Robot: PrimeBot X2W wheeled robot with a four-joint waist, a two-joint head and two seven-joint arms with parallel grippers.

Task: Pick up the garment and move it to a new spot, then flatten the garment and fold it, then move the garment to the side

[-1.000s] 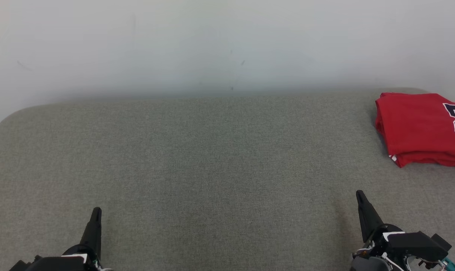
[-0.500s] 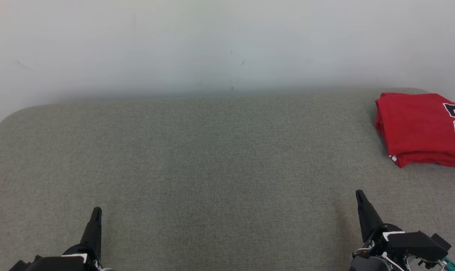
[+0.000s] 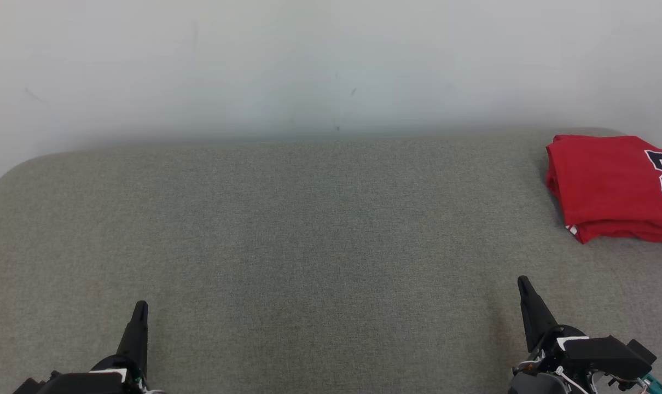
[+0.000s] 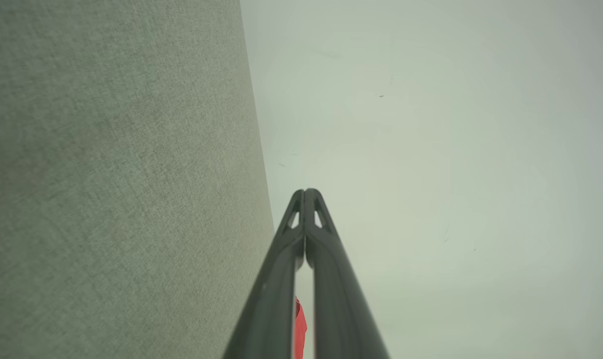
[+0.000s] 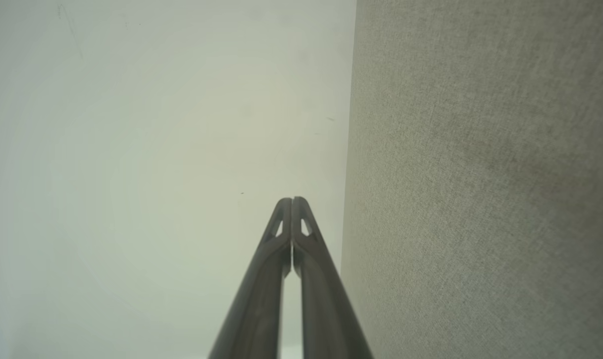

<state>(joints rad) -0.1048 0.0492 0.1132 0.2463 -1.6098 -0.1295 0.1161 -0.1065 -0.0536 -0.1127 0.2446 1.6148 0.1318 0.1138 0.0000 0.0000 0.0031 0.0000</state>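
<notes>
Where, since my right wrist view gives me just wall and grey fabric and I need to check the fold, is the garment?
Observer: In the head view the red garment lies folded at the far right of the grey cushion, ahead of the right gripper and apart from it.
Operator: And the other arm?
Observer: The left gripper is shut and empty, at the head view's lower left, far from the garment.
Operator: Does its wrist camera catch the garment?
Observer: Yes, a red sliver between its fingers, near the bottom edge.
</notes>
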